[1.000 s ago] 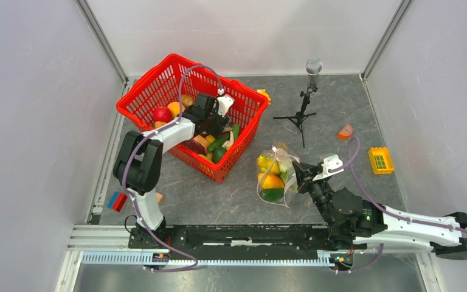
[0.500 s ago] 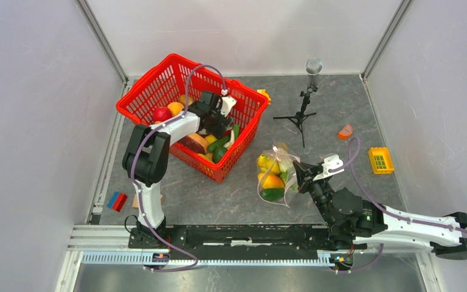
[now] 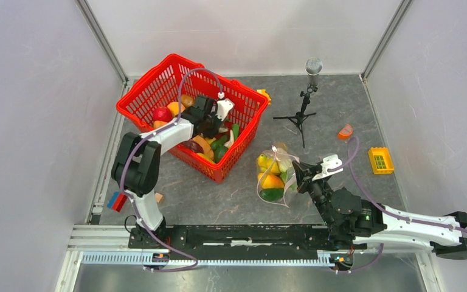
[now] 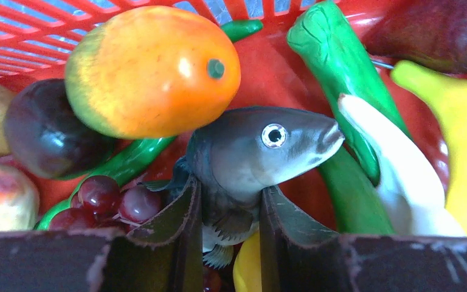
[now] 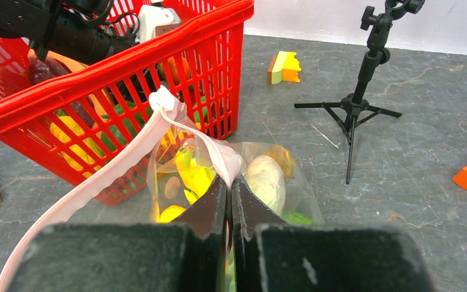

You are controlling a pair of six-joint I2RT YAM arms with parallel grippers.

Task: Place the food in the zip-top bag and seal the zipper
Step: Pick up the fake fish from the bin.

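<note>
- Top external view: red plastic mesh basket [image 3: 143,82] at the grey table's [image 3: 231,201] far-left corner; clear crinkly zip-top bag [image 3: 273,176] near its middle.
- Left wrist view: left gripper [image 4: 230,201] clamps a grey plastic toy fish [image 4: 261,146] by its body; the smooth taper may squirt free on lifting.
- Right wrist view: right gripper [image 5: 229,182] pinches the pale pink zipper strip [image 5: 121,164]; a slip would let the mouth sag shut.

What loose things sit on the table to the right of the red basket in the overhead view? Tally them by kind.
zip-top bag: 1
microphone on tripod: 1
orange fruit slice: 1
yellow gridded block: 1
green-yellow-orange block: 1
Total: 5
</note>
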